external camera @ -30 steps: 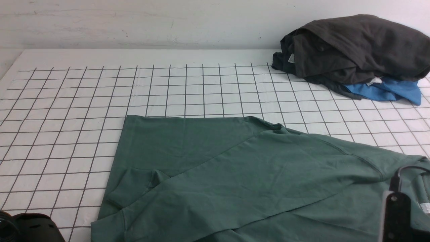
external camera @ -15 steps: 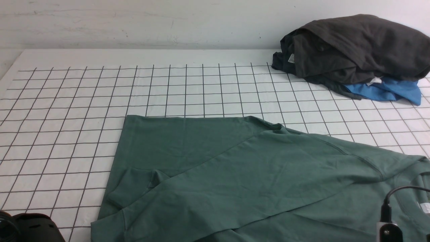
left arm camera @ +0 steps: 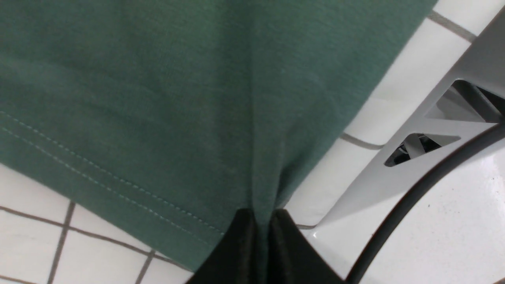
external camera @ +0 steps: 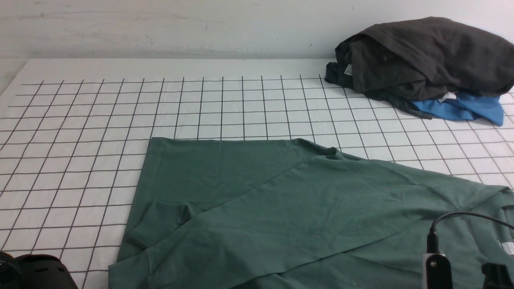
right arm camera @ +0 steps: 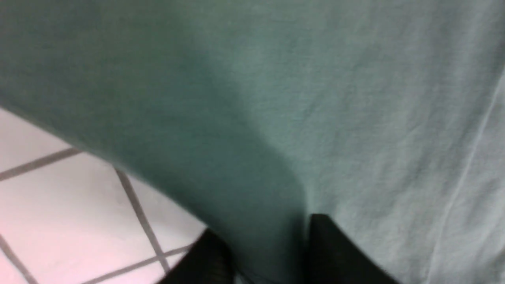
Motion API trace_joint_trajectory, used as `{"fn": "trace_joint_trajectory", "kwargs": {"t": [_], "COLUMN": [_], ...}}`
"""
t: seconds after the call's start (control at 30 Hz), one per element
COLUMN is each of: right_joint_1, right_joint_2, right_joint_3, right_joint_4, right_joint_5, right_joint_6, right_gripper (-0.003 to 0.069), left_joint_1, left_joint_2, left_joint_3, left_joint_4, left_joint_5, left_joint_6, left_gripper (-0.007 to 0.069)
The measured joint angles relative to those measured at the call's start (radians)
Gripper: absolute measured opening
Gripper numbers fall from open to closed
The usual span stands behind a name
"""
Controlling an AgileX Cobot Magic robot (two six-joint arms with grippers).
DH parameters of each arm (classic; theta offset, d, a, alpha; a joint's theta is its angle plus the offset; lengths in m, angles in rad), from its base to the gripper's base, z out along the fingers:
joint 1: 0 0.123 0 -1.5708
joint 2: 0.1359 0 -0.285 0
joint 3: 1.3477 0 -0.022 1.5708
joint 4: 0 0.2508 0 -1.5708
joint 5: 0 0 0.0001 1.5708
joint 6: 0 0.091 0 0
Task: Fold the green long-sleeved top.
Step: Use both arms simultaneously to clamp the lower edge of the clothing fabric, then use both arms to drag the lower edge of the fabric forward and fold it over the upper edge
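Observation:
The green long-sleeved top (external camera: 289,208) lies spread on the gridded table, with a sleeve folded diagonally across the body. In the left wrist view my left gripper (left arm camera: 260,221) is shut on a pinched fold of the green top (left arm camera: 165,98) beside its stitched hem. My right gripper (right arm camera: 268,244) straddles the edge of the green top (right arm camera: 315,98). A hump of cloth sits between its black fingers (right arm camera: 331,244), which stand apart. The picture is blurred, so a grip cannot be told. In the front view the right arm's housing (external camera: 437,273) shows, at the bottom right over the cloth.
A dark charcoal-grey garment (external camera: 425,60) is heaped on a bright blue garment (external camera: 461,108) at the far right. White gridded table (external camera: 80,140) stretches to the left and behind the top. The left arm's dark body (external camera: 36,273) sits at the bottom left corner.
The right arm's housing has dropped lower and slid left over the top's near right part, and its jaws have narrowed around the cloth. The left arm and the top have not moved.

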Motion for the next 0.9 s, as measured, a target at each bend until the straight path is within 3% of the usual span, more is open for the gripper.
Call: {"fn": "trace_joint_trajectory", "kwargs": {"t": [0.1,0.17,0.37,0.5,0.6,0.9], "right_joint_1": [0.0,0.0,-0.002,-0.066,-0.205,-0.379], "right_joint_2": [0.0,-0.002,-0.015,-0.001,0.079,0.332], "right_joint_3": [-0.024,-0.052,-0.192,-0.306,-0.448,-0.748], "right_joint_4": [0.007,0.011,0.014,0.057,0.19,0.377], "right_joint_5": [0.031,0.058,0.198,0.246,0.254,0.281], "right_joint_6": [0.0,0.0,-0.059,-0.142,-0.262,-0.373], "right_gripper": [0.0059,0.0017,0.0009,0.001,0.001,0.001], "left_joint_1": [0.0,0.0,0.003,0.056,0.205,0.477], "left_joint_2": [0.0,0.0,0.0,0.001,0.037,0.254], "left_joint_3": [-0.007,-0.026,-0.16,-0.283,-0.447,-0.7], "left_joint_4": [0.0,0.009,0.116,0.197,0.226,0.197], "left_joint_5": [0.005,0.027,0.117,0.131,0.146,0.146], "left_joint_6": [0.0,0.0,-0.015,-0.015,0.047,0.171], "left_gripper": [0.0013,0.0013,0.0013,0.0013,0.0014,0.0016]}}
